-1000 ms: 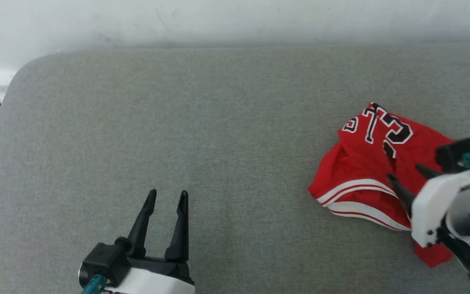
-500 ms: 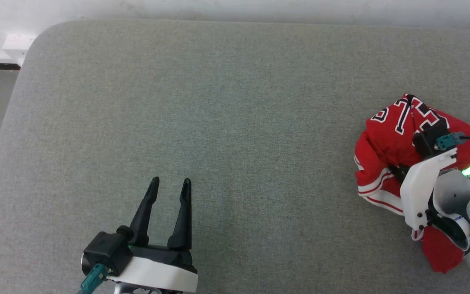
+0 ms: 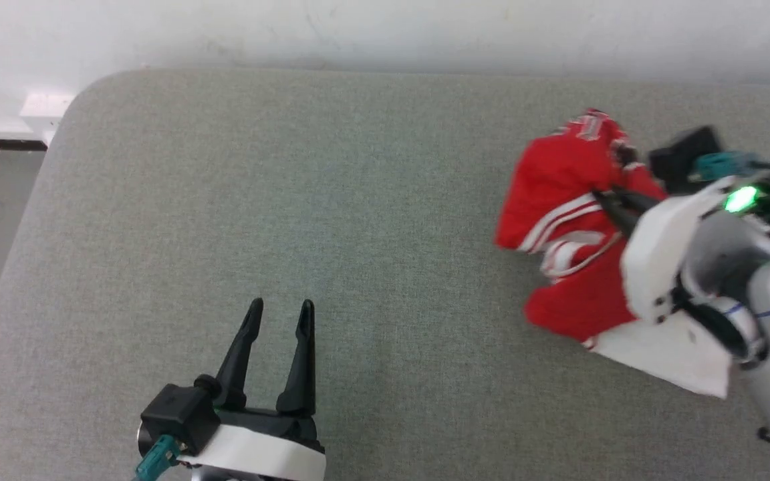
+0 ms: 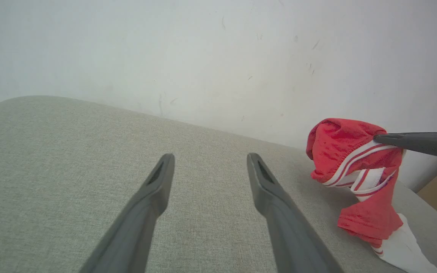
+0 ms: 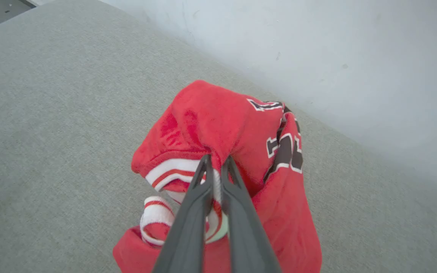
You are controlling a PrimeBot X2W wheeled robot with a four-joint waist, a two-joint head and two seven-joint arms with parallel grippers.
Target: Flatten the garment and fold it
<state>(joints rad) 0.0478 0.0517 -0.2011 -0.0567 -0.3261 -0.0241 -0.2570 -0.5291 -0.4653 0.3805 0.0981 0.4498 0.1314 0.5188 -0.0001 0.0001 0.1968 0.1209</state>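
While the left gripper (image 3: 279, 306) waits empty near the front edge of the grey fabric-covered table (image 3: 291, 167), its two dark fingers spread wide, the right gripper (image 5: 215, 161) is pinched almost closed on the striped trim of the red jersey-style T-shirt (image 3: 559, 174), which has white sleeves and black lettering. A second earlier the right fingers stood apart over the shirt, which lay crumpled by the table's right edge. Now the shirt hangs from them in a bunch, raised and moved toward the back and left, with one white sleeve (image 3: 666, 354) trailing on the table. The pick-up looks done, but flattening has not begun. The shirt probably needs carrying to the open middle and spreading with both grippers.
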